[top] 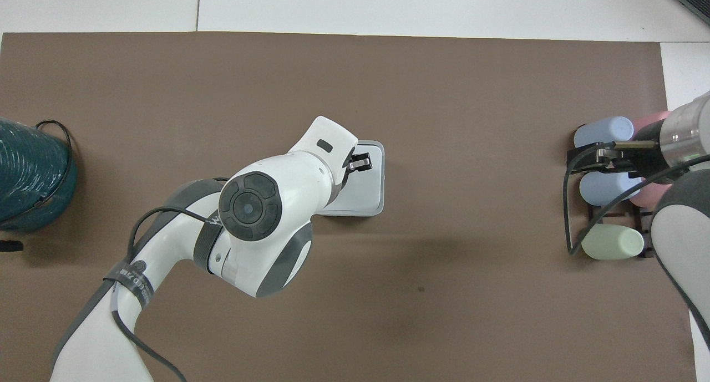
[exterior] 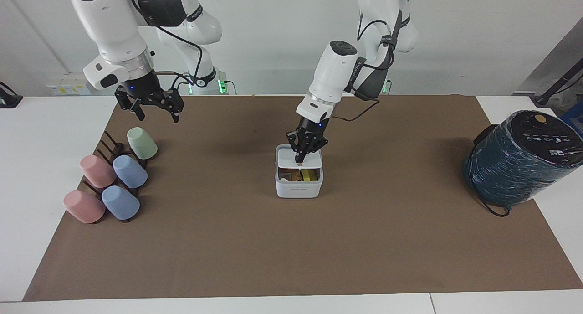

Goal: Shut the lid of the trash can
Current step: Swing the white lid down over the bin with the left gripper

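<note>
Nearby, left end effector (exterior: 302,157), fingers pinched narrow, presses lid (exterior: 291,157); cups (exterior: 130,171) well apart.

Bright, even overhead light; soft shadows, sharp focus

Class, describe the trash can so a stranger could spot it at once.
Start at the brown mat; near its middle sits the trash can, under the left tool. It is the only small white box, its lid half lowered over food scraps.
</note>
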Motion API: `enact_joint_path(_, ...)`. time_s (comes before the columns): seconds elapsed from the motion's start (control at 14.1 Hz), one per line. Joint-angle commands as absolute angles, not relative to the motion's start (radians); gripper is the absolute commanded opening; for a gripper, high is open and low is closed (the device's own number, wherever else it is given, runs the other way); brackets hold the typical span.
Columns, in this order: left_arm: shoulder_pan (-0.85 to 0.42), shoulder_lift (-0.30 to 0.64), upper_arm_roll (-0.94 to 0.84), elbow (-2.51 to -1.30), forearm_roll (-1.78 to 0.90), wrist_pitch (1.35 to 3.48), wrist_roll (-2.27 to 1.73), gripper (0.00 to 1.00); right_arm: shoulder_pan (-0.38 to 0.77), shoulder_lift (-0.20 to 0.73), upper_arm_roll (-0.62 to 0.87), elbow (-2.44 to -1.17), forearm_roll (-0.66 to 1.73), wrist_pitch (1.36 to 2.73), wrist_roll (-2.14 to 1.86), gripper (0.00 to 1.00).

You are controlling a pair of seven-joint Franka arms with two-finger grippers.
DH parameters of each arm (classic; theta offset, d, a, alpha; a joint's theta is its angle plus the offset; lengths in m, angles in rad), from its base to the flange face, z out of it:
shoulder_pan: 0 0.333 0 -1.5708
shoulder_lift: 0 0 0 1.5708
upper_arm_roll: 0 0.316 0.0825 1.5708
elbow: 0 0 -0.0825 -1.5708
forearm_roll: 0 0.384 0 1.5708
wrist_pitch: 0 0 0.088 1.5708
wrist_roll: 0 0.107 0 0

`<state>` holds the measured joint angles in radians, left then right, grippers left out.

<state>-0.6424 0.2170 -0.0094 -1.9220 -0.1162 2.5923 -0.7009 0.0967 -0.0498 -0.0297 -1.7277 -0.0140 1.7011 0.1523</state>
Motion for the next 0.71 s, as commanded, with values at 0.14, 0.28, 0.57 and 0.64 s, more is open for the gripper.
enact_joint_path(0.14, -0.614, 0.278, -0.012, -1.888, -0.129, 2.642, -0.693, 0.12, 0.081, -0.071, -0.025, -1.746, 0.008, 1.695, 0.127, 1.0)
enact_joint_path(0.28, -0.612, 0.296, -0.012, -1.876, -0.129, 2.648, -0.692, 0.12, 0.081, -0.071, -0.025, -1.746, 0.008, 1.695, 0.127, 1.0)
enact_joint_path(0.57, -0.614, 0.337, -0.011, -1.876, -0.127, 2.694, -0.692, 0.12, 0.081, -0.071, -0.025, -1.746, 0.006, 1.695, 0.127, 1.0)
enact_joint_path(0.64, -0.615, 0.35, -0.012, -1.876, -0.127, 2.707, -0.692, 0.12, 0.081, -0.071, -0.025, -1.746, 0.008, 1.695, 0.127, 1.0)
